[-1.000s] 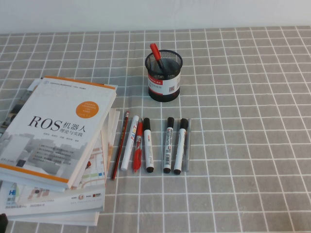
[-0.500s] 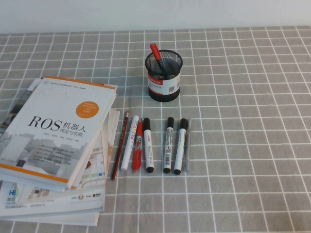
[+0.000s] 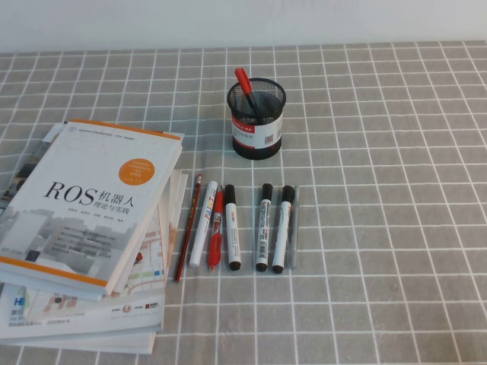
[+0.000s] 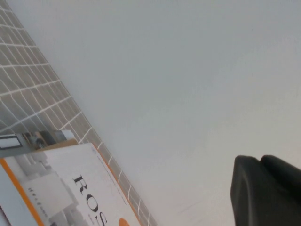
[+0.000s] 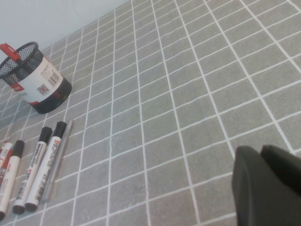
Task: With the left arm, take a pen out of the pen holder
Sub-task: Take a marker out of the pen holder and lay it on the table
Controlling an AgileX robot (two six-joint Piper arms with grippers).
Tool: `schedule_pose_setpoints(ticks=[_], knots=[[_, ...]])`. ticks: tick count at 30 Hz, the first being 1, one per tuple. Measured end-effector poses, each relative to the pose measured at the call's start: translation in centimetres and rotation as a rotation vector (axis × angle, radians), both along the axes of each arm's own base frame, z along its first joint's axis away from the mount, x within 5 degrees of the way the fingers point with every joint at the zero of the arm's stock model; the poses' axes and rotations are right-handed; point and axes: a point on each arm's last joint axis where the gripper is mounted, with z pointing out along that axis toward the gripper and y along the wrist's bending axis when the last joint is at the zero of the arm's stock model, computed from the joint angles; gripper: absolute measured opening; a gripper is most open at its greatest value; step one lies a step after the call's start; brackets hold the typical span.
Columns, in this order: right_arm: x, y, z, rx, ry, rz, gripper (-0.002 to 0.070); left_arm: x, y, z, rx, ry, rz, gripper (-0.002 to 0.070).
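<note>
Grey tiled surface (image 3: 380, 228), pale wall behind. Black mesh pen holder (image 3: 257, 122) stands upright toward the far middle, white and red label on its side. One red pen (image 3: 243, 82) leans inside it, cap poking above the rim toward the robot's left. Nothing touches holder or pen. Nearer the robot, a row of writing tools lies flat and roughly parallel: red pencil (image 3: 188, 228), white marker (image 3: 202, 224), red marker (image 3: 216, 228), black-capped marker (image 3: 231, 226), then a small gap, two more black-capped markers (image 3: 272, 226) and a grey pen (image 3: 295, 224) just beside them. Stack of books (image 3: 84, 220) at near left, "ROS" title on top, its edge just beside the pencil. Left claw (image 4: 268, 188) sits outside the high view; its own camera looks over the ROS cover toward the wall. Closed tight, holding nothing seen, well apart from the holder. Right claw (image 5: 268, 183) is also outside the high view, above bare tiles on the right, well apart from the holder; wide or narrow, cannot tell.
</note>
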Motion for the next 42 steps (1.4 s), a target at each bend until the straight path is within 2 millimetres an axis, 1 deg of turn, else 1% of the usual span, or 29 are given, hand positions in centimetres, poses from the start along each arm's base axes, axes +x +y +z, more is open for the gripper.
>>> schedule_pose_setpoints(ticks=[7, 9, 11, 13, 15, 17, 18, 21, 24, 26, 27, 29, 33, 36, 39, 42], knots=[[0.0, 0.0, 0.0, 0.0, 0.0, 0.0, -0.0013, 0.0, 0.2, 0.1, -0.007, -0.012, 0.023, -0.0004], [0.0, 0.0, 0.0, 0.0, 0.0, 0.0, -0.0013, 0.0, -0.1, 0.0, 0.036, 0.002, -0.005, -0.0004], [0.0, 0.0, 0.0, 0.0, 0.0, 0.0, -0.0013, -0.1, -0.8, 0.3, 0.149, 0.022, -0.071, -0.0004], [0.0, 0.0, 0.0, 0.0, 0.0, 0.0, -0.0013, -0.3, -1.6, 1.7, 0.306, 0.024, -0.138, -0.0004], [0.0, 0.0, 0.0, 0.0, 0.0, 0.0, -0.0013, -0.3, -2.2, 3.9, 0.447, 0.04, -0.194, -0.0004], [0.0, 0.0, 0.0, 0.0, 0.0, 0.0, -0.0013, 0.3, -2.8, 6.0, 0.579, 0.093, -0.256, -0.0004], [0.0, 0.0, 0.0, 0.0, 0.0, 0.0, -0.0013, 0.6, -3.0, 6.7, 0.628, 0.126, -0.29, -0.0004], [0.0, 0.0, 0.0, 0.0, 0.0, 0.0, -0.0013, 2.5, -3.6, 9.1, 0.755, 0.239, -0.374, -0.0004], [0.0, 0.0, 0.0, 0.0, 0.0, 0.0, -0.0013, 5.2, -4.1, 10.9, 0.837, 0.331, -0.45, -0.0004], [0.0, 0.0, 0.0, 0.0, 0.0, 0.0, -0.0013, 7.2, -4.4, 11.8, 0.878, 0.37, -0.488, -0.0004], [0.0, 0.0, 0.0, 0.0, 0.0, 0.0, -0.0013, 7.8, -4.5, 12.0, 0.889, 0.378, -0.497, -0.0004], [0.0, 0.0, 0.0, 0.0, 0.0, 0.0, -0.0013, 10.0, -4.9, 12.8, 0.926, 0.393, -0.532, -0.0004], [0.0, 0.0, 0.0, 0.0, 0.0, 0.0, -0.0013, 13.6, -6.5, 13.5, 0.965, 0.398, -0.596, -0.0004], [0.0, 0.0, 0.0, 0.0, 0.0, 0.0, -0.0013, 16.8, -8.4, 13.7, 0.985, 0.389, -0.648, -0.0004], [0.0, 0.0, 0.0, 0.0, 0.0, 0.0, -0.0013, 19.8, -10.5, 13.5, 1.027, 0.376, -0.695, -0.0004], [0.0, 0.0, 0.0, 0.0, 0.0, 0.0, -0.0013, 22.7, -12.5, 12.8, 1.051, 0.381, -0.736, -0.0004]])
